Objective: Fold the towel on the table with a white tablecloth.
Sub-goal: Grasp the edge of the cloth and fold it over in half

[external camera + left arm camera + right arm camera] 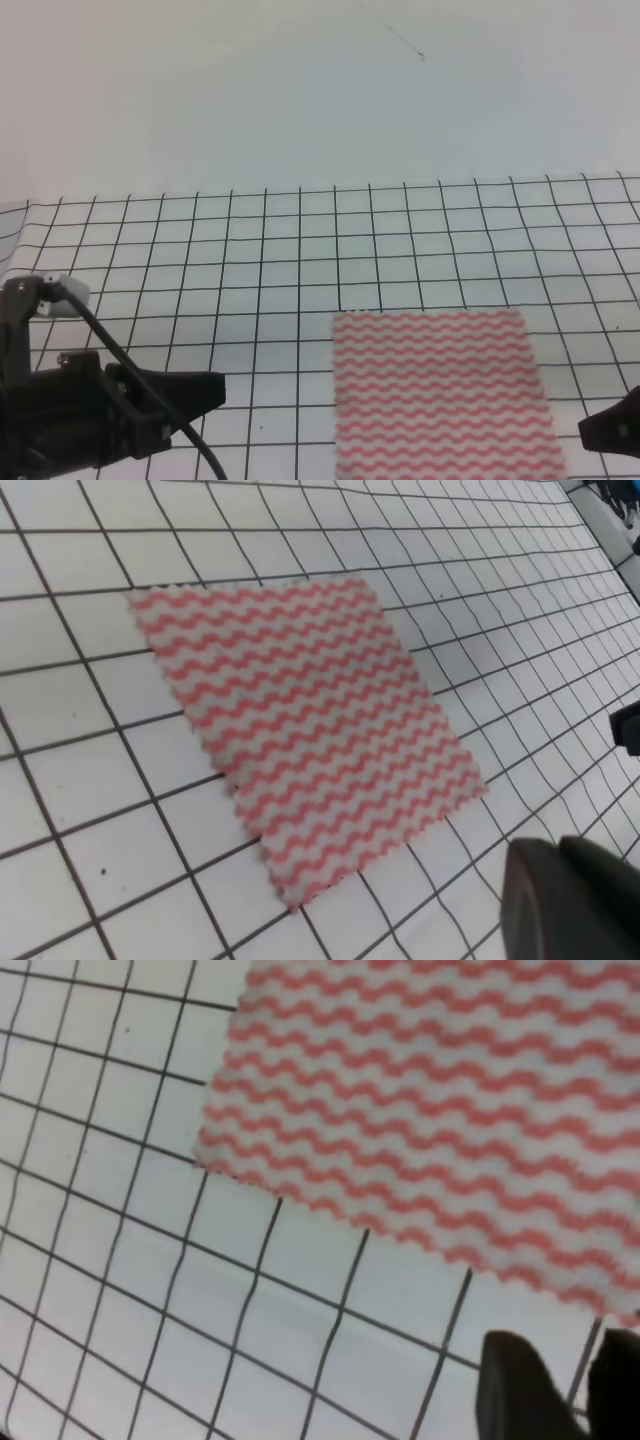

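Exterior high view, near to far. At the near edge, left of the towel [440,392], the left gripper [205,392] hangs low over the tablecloth [300,250], its dark fingers pointing toward the towel's left edge and well apart from it; whether the jaws stand wide or narrow cannot be told from any view. At the near edge just right of the towel, only a dark tip of the right gripper [612,430] enters the picture. The right wrist view shows its two fingertips [515,1385] with a narrow gap between them, holding nothing, above bare cloth just beside one towel edge.

The towel lies flat and unfolded on the table [120,300], right of centre in the near half. Its near end runs out of the picture, so its full shape is not shown here; its far edge runs parallel to the grid lines and its wavy stripes run left to right.

In the left wrist view the whole towel [310,720] shows as a flat, roughly square sheet with pinked edges, touching neither gripper.

Beyond the towel lies gridded tablecloth, then a plain pale wall [300,90].
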Controlling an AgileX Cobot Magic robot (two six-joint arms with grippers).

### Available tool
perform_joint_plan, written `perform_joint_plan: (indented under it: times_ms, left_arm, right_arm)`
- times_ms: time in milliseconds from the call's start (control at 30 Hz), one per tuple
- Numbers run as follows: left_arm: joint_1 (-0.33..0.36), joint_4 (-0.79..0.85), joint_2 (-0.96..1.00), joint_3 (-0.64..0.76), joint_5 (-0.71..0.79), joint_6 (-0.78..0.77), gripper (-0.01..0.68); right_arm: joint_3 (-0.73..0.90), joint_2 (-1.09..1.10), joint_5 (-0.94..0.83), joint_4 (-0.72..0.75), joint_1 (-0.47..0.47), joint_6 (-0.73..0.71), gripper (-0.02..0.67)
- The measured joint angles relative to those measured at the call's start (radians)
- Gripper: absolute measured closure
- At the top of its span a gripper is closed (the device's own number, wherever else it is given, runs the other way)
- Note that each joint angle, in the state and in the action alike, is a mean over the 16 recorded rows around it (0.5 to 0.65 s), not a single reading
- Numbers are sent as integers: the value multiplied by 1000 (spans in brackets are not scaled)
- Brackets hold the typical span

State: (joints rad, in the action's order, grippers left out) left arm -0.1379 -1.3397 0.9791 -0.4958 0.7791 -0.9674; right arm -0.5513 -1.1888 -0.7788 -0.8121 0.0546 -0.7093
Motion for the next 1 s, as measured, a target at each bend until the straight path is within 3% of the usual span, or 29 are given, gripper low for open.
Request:
perform_joint_plan:
  times_ms: [567,1000]
  left_arm:
    - [0,-1,2,-1,-2,-26,675]
    - [0,-1,2,-1,9,-26,675]
  right_arm:
    - [-2,-277,234,6,146,88,437]
    - [-27,-386,304,41,155,84,414]
